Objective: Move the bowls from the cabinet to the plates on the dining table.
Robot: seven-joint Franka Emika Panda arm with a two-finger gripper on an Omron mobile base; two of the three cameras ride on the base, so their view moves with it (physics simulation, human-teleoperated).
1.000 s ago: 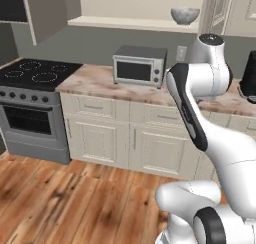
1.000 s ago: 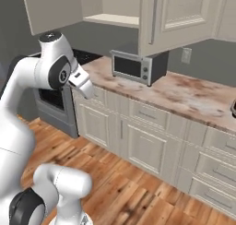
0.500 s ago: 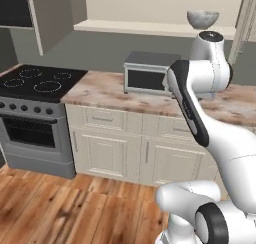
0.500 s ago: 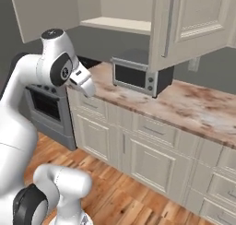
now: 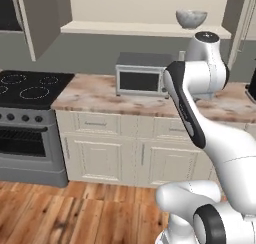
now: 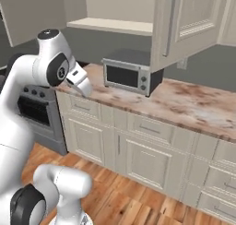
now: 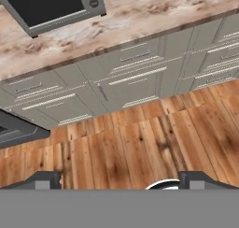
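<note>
A stone-look bowl (image 5: 191, 18) sits on the bottom shelf of the open wall cabinet (image 5: 150, 29), toward the shelf's right end, above and slightly right of the silver microwave (image 5: 142, 74) on the marble-topped table (image 5: 95, 95). The cabinet's doors stand swung out — one at the upper left of the left base view, one (image 6: 186, 26) with a long silver bar handle in the right base view. The tool (image 7: 119, 179) has its jaws spread wide and holds nothing; its two dark fingertips (image 7: 44, 179) stand far apart at the bottom of the hand view, pointing down at the wooden floor (image 7: 140, 143) in front of the cream drawers (image 7: 135, 59). In the right base view the tool (image 6: 81, 82) hangs low beside the table edge, well below the shelf — the bowl lies well above it and apart. A black stove (image 5: 27, 123) stands left of the table.
</note>
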